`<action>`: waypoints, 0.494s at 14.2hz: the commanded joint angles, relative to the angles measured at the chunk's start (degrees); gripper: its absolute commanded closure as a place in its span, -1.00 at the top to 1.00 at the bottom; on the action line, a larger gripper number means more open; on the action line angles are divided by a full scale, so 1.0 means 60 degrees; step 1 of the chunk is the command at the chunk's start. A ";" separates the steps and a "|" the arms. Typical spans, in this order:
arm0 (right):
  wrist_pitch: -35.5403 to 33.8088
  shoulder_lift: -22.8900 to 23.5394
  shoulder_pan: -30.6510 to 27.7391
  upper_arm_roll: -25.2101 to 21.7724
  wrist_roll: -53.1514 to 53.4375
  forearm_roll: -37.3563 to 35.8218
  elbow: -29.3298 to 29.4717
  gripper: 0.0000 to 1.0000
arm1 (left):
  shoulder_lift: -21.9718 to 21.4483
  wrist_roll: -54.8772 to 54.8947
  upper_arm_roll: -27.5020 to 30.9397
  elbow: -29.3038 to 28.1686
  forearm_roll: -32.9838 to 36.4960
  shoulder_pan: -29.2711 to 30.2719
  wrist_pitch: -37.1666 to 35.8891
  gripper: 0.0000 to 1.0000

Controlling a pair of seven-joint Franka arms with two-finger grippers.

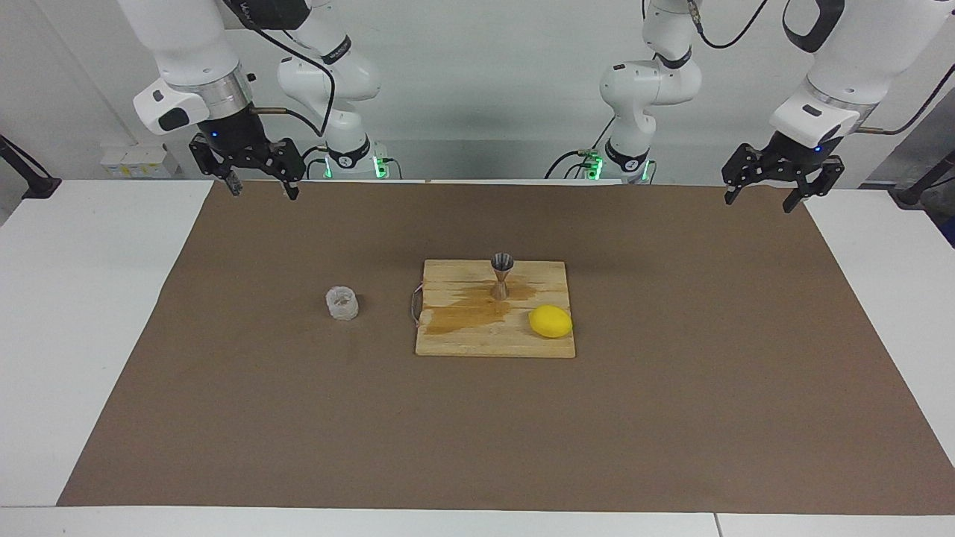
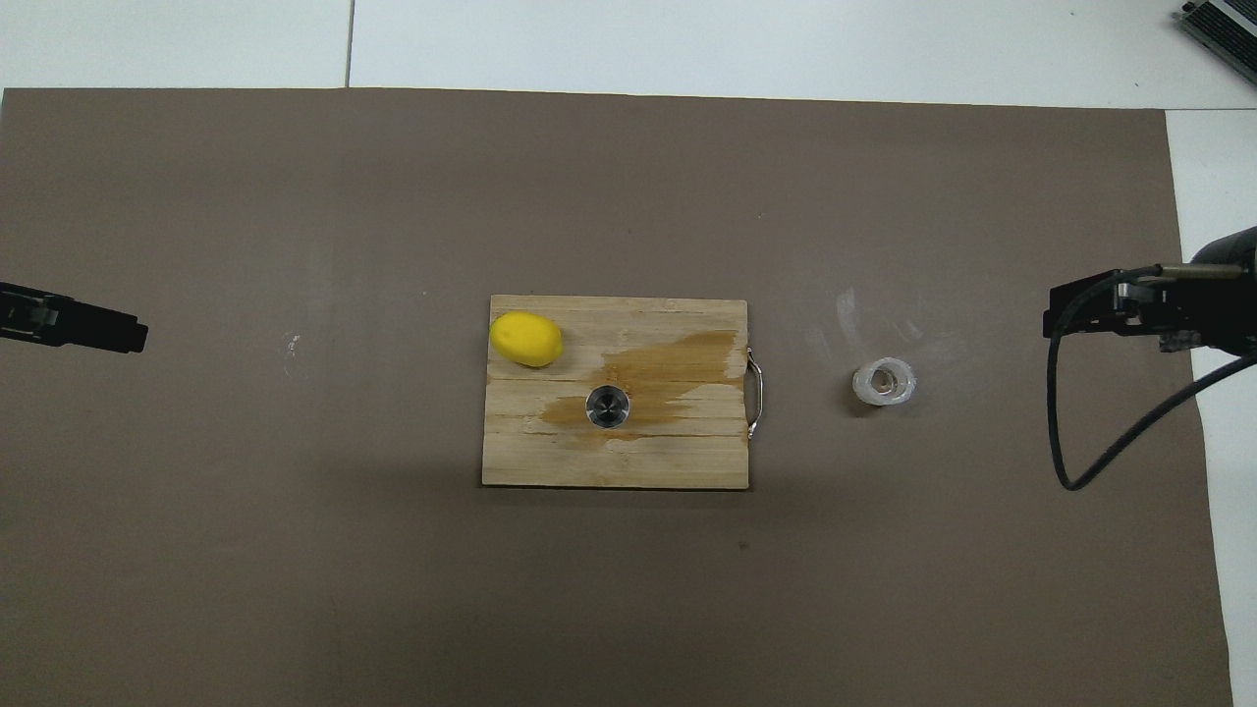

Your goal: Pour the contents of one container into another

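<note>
The right gripper (image 1: 258, 183) hangs in the air with its fingers spread and nothing between them, over the edge of the brown mat (image 1: 671, 418) at the right arm's end of the table, about midway between the robots' side and the far side. The glass cup (image 1: 342, 303) stands upright on the mat well apart from this gripper, lower than it and more toward the middle of the table, with nothing touching it; a little brownish residue shows at its bottom. Just beside the cup, on the side away from the right gripper, lies the wooden cutting board (image 1: 477, 343), its metal handle (image 1: 413, 306) turned toward the cup. The steel jigger (image 1: 502, 275) stands upright on the board near its middle, in a brown wet stain (image 1: 466, 313) that spreads across the wood toward the handle. A yellow lemon (image 1: 550, 321) rests on the board beside the jigger, toward the left arm's end and slightly farther from the robots. The left gripper (image 1: 766, 191) waits in the air over the middle of the mat's edge at the left arm's end, its fingers likewise spread and empty, well apart from the board and everything on it.
</note>
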 commanded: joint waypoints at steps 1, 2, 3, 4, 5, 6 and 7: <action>-0.0240 0.0192 -0.0129 0.0046 0.0692 -0.0255 0.0157 1.00 | -0.0026 -0.0068 0.0140 -0.0050 -0.0002 -0.0215 0.0077 1.00; -0.0284 0.0119 -0.0129 0.0031 0.0826 -0.0255 -0.0004 1.00 | -0.0026 -0.0068 0.0140 -0.0065 -0.0002 -0.0215 0.0077 1.00; -0.0371 0.0031 -0.0100 0.0031 0.0856 -0.0255 -0.0179 1.00 | -0.0026 -0.0068 0.0140 -0.0065 -0.0002 -0.0215 0.0077 1.00; -0.0372 -0.0028 -0.0100 0.0031 0.0755 -0.0255 -0.0268 1.00 | -0.0026 -0.0068 0.0140 -0.0094 -0.0002 -0.0215 0.0091 1.00; -0.0314 -0.0028 -0.0100 0.0031 0.0682 -0.0255 -0.0269 1.00 | -0.0012 -0.0068 0.0125 -0.0108 -0.0002 -0.0215 0.0091 1.00; -0.0270 -0.0043 -0.0100 0.0031 0.0681 -0.0226 -0.0342 1.00 | -0.0026 -0.0068 0.0125 -0.0123 -0.0002 -0.0215 0.0106 1.00; -0.0284 -0.0144 -0.0086 0.0031 0.0681 -0.0226 -0.0516 1.00 | -0.0026 -0.0068 0.0125 -0.0138 -0.0002 -0.0215 0.0106 1.00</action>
